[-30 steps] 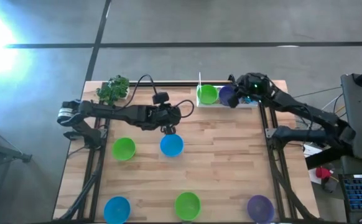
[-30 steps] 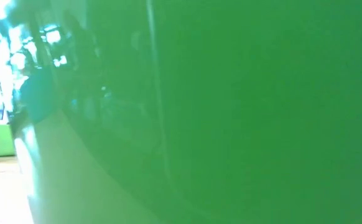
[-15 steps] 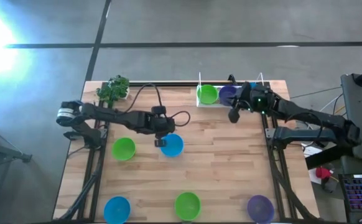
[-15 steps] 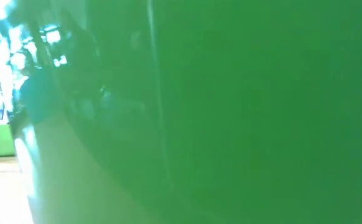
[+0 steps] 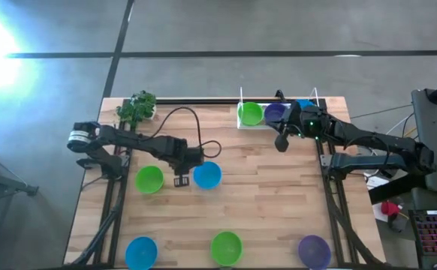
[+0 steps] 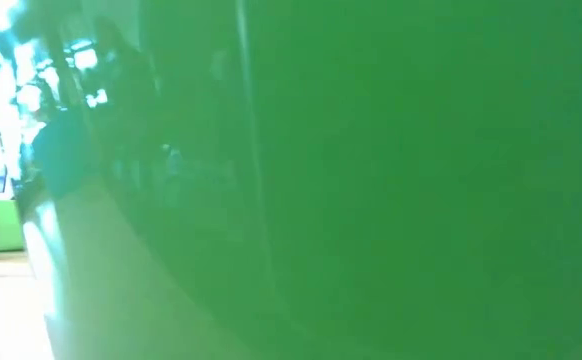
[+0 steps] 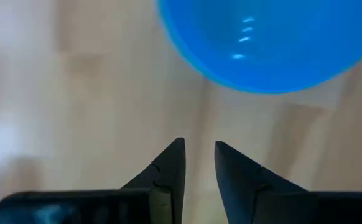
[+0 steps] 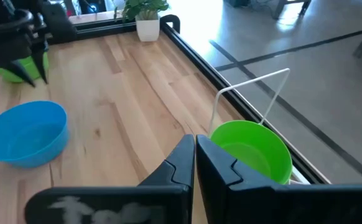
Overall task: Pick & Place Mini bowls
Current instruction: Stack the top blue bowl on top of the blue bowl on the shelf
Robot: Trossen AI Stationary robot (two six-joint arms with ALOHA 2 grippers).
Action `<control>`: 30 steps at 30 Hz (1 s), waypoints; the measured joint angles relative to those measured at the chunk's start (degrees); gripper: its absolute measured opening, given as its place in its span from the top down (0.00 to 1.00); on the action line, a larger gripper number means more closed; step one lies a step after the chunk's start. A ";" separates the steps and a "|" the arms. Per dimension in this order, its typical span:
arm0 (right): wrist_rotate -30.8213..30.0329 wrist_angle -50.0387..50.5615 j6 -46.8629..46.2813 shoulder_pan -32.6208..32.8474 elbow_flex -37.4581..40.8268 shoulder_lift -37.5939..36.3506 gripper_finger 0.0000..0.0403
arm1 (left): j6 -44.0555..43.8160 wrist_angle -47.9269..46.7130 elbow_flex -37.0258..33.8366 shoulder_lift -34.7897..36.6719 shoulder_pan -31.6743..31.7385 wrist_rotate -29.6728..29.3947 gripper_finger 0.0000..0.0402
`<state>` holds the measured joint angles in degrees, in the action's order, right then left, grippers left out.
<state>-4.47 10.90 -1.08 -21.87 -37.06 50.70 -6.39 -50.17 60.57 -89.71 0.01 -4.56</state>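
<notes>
No legible writing is seen. Left gripper (image 5: 181, 181): fingers slightly apart, empty, placed just beside the blue bowl (image 5: 207, 175) at mid-table. Right gripper (image 5: 280, 142): fingers together, empty, near the green bowl (image 5: 250, 113) at the far edge. Bare wood is left between both arms.

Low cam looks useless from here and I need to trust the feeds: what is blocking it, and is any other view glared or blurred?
Low view: a green bowl up against the lens fills it. High view: strong glare at the left edge, table readable. Left wrist view: blue bowl soft, wood blurred. Right wrist view: clear.
</notes>
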 joint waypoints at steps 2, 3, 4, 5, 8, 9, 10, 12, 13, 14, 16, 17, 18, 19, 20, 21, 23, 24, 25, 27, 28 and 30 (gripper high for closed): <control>0.00 -0.04 0.00 0.00 0.00 0.00 0.97 | 0.18 3.15 -1.19 0.00 -0.02 2.87 0.79; 0.00 -0.04 0.00 0.00 0.00 0.00 0.97 | 0.29 4.73 -1.71 0.00 -0.02 4.56 0.79; -0.02 -0.04 0.00 0.00 0.00 0.00 0.97 | 0.47 5.98 -2.17 0.00 -0.04 6.01 0.79; -0.01 -0.04 0.00 0.00 0.00 0.00 0.97 | 0.82 7.31 -2.64 0.00 -0.11 7.17 0.79; -0.01 -0.06 -0.01 0.00 0.00 0.00 0.97 | 1.40 11.65 -3.55 0.00 -0.24 8.31 0.79; -0.01 -0.06 -0.20 0.00 0.00 0.00 0.97 | 1.18 13.18 -3.76 0.00 -0.26 8.35 0.79; -0.02 -0.07 -0.61 0.00 0.00 0.00 0.97 | 0.83 14.51 -3.83 0.00 -0.26 8.40 0.79; -0.02 -0.07 -1.68 0.00 0.00 0.00 0.97 | 0.73 17.58 -3.98 -0.08 -0.33 8.55 0.79; -0.02 -0.07 -1.88 0.00 0.00 0.00 0.97 | 0.95 19.05 -4.10 -0.14 -0.35 8.55 0.79; -0.02 -0.07 -1.99 0.00 0.00 0.00 0.97 | 1.43 20.75 -4.26 -0.20 -0.35 8.55 0.79; -0.02 -0.09 -1.93 0.00 0.00 0.00 0.97 | 2.57 24.02 -4.49 -0.24 -0.35 8.55 0.79; -0.02 -0.08 -1.91 0.00 0.00 0.00 0.97 | 3.14 25.41 -4.46 -0.24 -0.35 8.57 0.79; -0.02 -0.07 -1.91 0.00 0.00 0.00 0.97 | 3.48 25.73 -4.34 -0.24 -0.35 8.55 0.79; -0.02 -0.08 -1.92 0.00 0.00 0.00 0.97 | 3.69 24.66 -4.04 -0.17 -0.35 8.55 0.79; -0.02 -0.07 -1.94 0.00 0.00 0.00 0.97 | 3.74 22.74 -3.61 -0.09 -0.35 8.52 0.79; -0.02 -0.07 -1.92 0.00 0.00 0.00 0.97 | 3.69 20.70 -3.03 0.01 -0.35 8.31 0.79; -0.02 0.03 -1.93 0.00 0.00 0.00 0.97 | 3.24 16.37 -1.83 0.52 -0.35 7.03 0.79; -0.02 0.09 -1.94 0.00 0.00 0.00 0.97 | 2.99 14.22 -1.54 0.84 -0.35 6.20 0.79; -0.02 0.22 -1.92 -0.01 0.00 0.00 0.97 | 2.50 12.30 -1.42 1.07 -0.35 5.43 0.79; -0.02 0.51 -1.82 0.00 0.00 0.00 0.97 | 1.57 9.83 -1.56 1.37 -0.35 4.35 0.79; -0.02 0.52 -1.78 0.00 0.00 0.00 0.97 | 1.35 9.64 -1.93 1.51 -0.35 4.07 0.79; -0.02 0.51 -1.79 0.00 0.00 0.00 0.97 | 1.30 10.12 -2.78 1.63 -0.35 4.03 0.79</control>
<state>-4.49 11.41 -2.87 -21.87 -37.06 50.70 -5.08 -40.06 57.79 -88.08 -0.34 -0.54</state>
